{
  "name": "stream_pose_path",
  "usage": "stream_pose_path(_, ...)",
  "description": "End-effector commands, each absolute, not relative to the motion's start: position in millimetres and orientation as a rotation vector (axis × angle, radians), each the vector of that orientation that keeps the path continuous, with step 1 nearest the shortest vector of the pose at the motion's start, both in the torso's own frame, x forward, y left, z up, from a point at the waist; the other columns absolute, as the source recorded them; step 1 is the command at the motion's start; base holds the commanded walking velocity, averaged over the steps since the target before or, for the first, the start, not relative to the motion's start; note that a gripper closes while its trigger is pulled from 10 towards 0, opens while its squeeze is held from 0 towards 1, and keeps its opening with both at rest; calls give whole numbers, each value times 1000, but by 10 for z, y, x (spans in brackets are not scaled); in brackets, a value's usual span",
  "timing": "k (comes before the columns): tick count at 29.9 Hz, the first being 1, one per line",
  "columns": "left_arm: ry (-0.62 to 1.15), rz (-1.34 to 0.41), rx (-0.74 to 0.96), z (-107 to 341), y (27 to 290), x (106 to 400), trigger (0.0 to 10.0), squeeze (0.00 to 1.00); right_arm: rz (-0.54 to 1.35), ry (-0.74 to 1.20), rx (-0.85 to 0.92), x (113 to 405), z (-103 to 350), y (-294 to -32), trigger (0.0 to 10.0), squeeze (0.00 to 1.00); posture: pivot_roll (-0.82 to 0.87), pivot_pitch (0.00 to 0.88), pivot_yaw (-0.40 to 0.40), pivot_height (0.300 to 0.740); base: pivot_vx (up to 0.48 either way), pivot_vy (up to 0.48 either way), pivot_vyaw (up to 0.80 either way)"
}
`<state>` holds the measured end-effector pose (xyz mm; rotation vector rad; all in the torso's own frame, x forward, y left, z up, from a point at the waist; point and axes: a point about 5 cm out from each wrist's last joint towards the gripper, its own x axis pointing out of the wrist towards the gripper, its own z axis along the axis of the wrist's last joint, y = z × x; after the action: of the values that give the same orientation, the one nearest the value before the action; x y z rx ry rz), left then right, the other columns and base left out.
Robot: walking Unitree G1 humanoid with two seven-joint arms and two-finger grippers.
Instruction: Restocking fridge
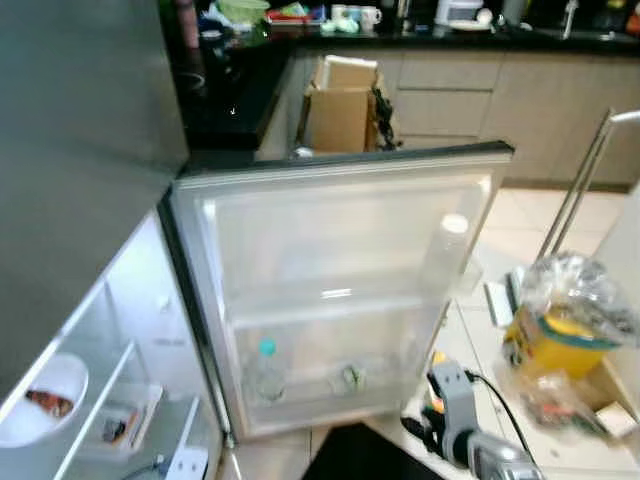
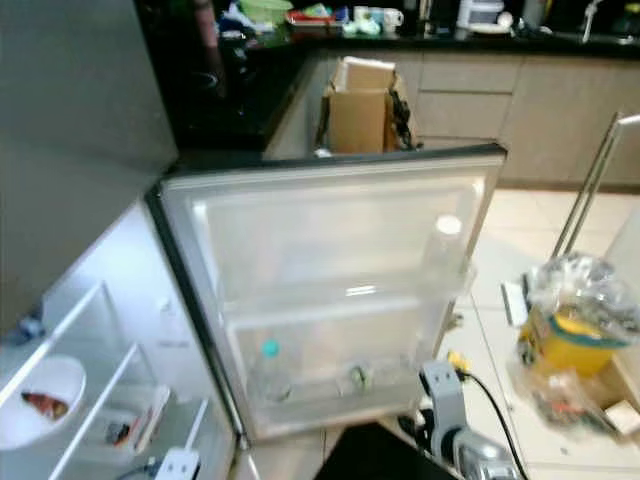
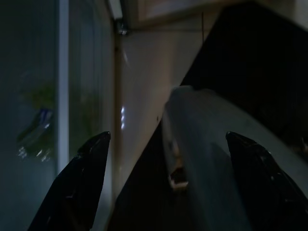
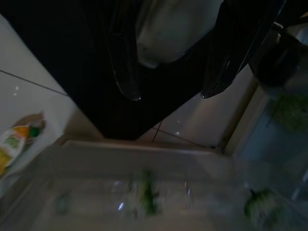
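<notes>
Left gripper (image 3: 166, 187) hangs low by the fridge, fingers spread wide apart with nothing between them, just floor tile and the robot's own grey body behind. It's dark down there, but you can make out something green and blue behind the glassy front of the fridge cabinet beside one finger.

Going left to right in the head views: the fridge (image 1: 80, 150) is open. Inside on the far left there's a white bowl (image 1: 45, 400) with something reddish in it on a shelf, and a small packet (image 1: 118, 425) on the tray just beside it. The fridge door (image 1: 340, 280) is swung wide open, facing the camera. Its bottom rack has a clear bottle with a teal cap (image 1: 266, 372) standing upright, and a small greenish item (image 1: 350, 378) a bit further along the same rack. A white-capped bottle (image 1: 447, 250) sits in the upper door shelf near the door's far edge.

Right arm (image 1: 465, 425) is low, just past the door's bottom corner. Right gripper (image 4: 168, 94) also has its fingers spread apart, holding nothing, pointing down near the door's bottom rack.

On the floor to the right, well apart from both grippers, is a yellow tub with a clear plastic bag on top of it, next to a cardboard box (image 1: 605, 395).
</notes>
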<state>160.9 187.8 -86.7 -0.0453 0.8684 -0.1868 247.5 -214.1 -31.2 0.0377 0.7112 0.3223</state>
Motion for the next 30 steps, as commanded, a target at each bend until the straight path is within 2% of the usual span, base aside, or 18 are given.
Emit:
stream_pose_path(1,836,-208,-75,-843,1826,1654,10000,0,311,694,42,2506,-280,-2168,10000,0,-48,11,-4,597,0,0,0)
stream_pose_path(7,713,-254,-65,-690,1820,1910,10000,0,307,686,39,2522,-263,-2188,10000,0,-42,13,-4,597,0,0,0)
stream_pose_path(13,675,-284,-55,-642,1826,1971,10000,0,297,676,28,2544,-240,-2213,10000,0,-42,12,-3,597,0,0,0)
stream_pose_path(20,641,-310,-53,-606,1809,2010,10000,0,302,635,14,2644,-133,-2272,10000,0,-41,11,-2,562,0,0,0)
stream_pose_path(30,666,-322,-51,-652,1771,1939,10000,0,370,490,-39,2945,202,-2279,10000,0,-50,22,-1,507,0,0,0)
